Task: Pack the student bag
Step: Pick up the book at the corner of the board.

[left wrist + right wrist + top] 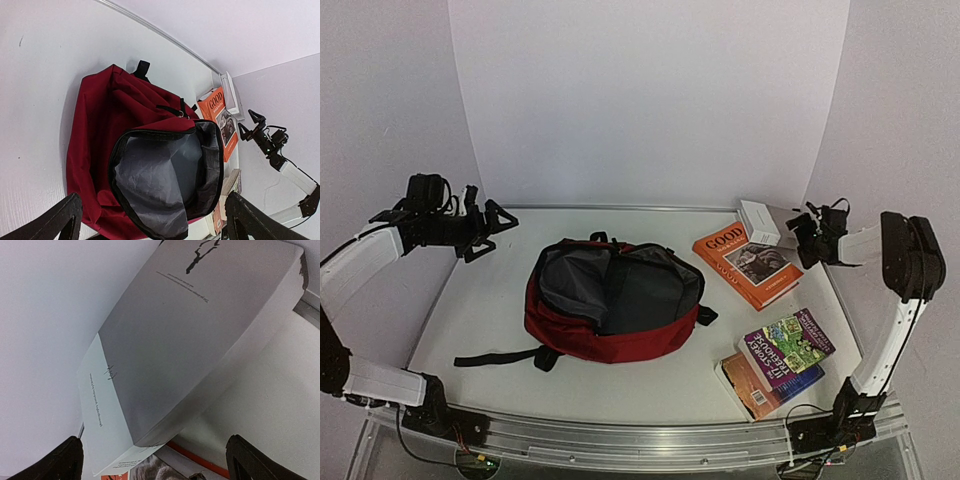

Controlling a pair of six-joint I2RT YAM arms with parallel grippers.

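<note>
The student bag (pixel 610 310) lies flat in the middle of the table, dark red with black straps. Its main compartment is unzipped and shows grey lining (pixel 160 175). My left gripper (pixel 495 228) hangs open in the air to the bag's far left, apart from it. In the left wrist view the left gripper (pixel 155 222) looks down at the bag (pixel 92 130) with nothing between its fingers. My right gripper (pixel 798 238) stands open at the back right, just beside a white book (pixel 760 222). In the right wrist view the right gripper (pixel 160 465) faces the white book (pixel 190 330), holding nothing.
An orange "GOOD" book (pixel 748 265) lies right of the bag, its far end under the white book. A purple book (pixel 787 345) sits on a brown-orange one (pixel 755 388) at the front right. A black strap (pixel 495 357) trails toward the front left.
</note>
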